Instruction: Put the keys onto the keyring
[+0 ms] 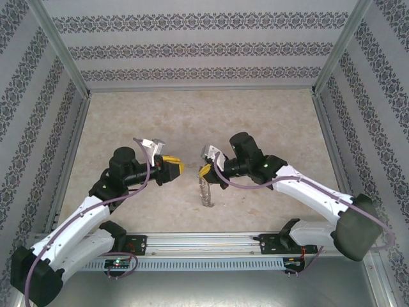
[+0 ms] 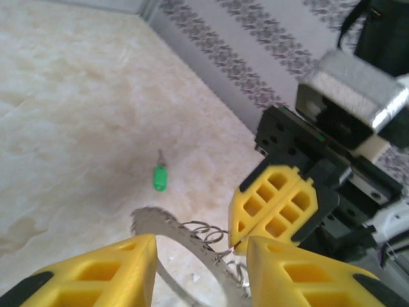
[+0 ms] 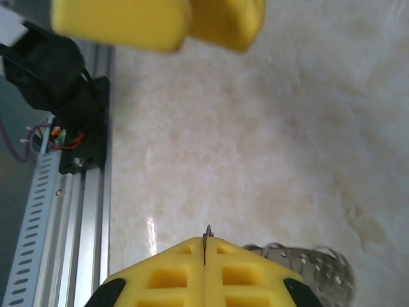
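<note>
Yellow fingers of the right gripper (image 2: 239, 233) are seen pressed together at the centre right of the left wrist view. A thin silvery wire loop of the flat dark grey keyring (image 2: 171, 231) is pinched at their tips. In the right wrist view the same wire is caught in the seam at the bottom centre. The keyring is held off the beige marbled tabletop (image 2: 77, 96) and is seen hanging below that gripper near the middle of the top view.

The left gripper (image 2: 201, 256) is found along the bottom edge of its own wrist view with its yellow fingers spread. The grey band of the keyring is framed in the gap between them, and whether either finger touches it cannot be told. The small metal key with the bright green plastic head (image 2: 160, 178) is seen lying flat on the tabletop at centre left of that view, well apart from both grippers and gripped by nothing.

Several failures can be foreseen:
- The keyring is carried by one slender loop only, so it could be twisted or dragged out of the pinch if the left fingers are closed on the band off-centre.
- The loops could be bent by such a pull.
- The grippers are set close together, so a knock is possible.
- The key, being small and flat, could be pushed along the surface rather than lifted
</note>
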Robot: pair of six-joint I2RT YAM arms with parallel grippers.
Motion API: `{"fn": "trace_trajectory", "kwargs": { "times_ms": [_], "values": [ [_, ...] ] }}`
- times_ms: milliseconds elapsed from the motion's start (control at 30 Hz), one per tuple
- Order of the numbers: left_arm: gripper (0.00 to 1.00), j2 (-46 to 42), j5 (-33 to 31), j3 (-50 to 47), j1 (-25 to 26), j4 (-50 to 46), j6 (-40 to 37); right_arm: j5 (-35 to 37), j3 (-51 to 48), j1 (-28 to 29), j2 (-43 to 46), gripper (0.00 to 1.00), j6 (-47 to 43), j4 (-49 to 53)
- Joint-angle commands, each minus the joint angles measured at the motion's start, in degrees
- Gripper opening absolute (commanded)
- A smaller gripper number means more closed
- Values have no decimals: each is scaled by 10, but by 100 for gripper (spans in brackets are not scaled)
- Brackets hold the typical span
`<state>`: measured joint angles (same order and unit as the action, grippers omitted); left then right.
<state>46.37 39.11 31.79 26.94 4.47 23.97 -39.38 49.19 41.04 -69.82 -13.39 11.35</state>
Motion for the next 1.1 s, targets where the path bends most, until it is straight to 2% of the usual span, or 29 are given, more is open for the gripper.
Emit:
{"fn": "trace_trajectory", "kwargs": {
  "times_ms": [0,100,333,433,600,800,1067],
  "values": [
    [44,-31,26,-26,30,74,-48,-71,-5,-3,32,0,-37,-72],
    [46,-64,30,-50,55,114,-72,-115,-11,-13,47,0,-24,-117],
    [47,-84,15,-42,110,91,-149,-189,-36,-18,73,0,12,-202],
    [44,-66,-7,-22,137,59,-198,-196,-41,-18,82,0,17,-206],
    [43,-51,-31,-13,152,58,-234,-199,-55,-17,102,0,18,-205],
    [37,-44,-32,-4,153,62,-255,-204,-62,-18,110,0,16,-198],
    [35,-46,-17,7,159,71,-255,-195,-60,-15,108,0,14,-191]
  ]
}}
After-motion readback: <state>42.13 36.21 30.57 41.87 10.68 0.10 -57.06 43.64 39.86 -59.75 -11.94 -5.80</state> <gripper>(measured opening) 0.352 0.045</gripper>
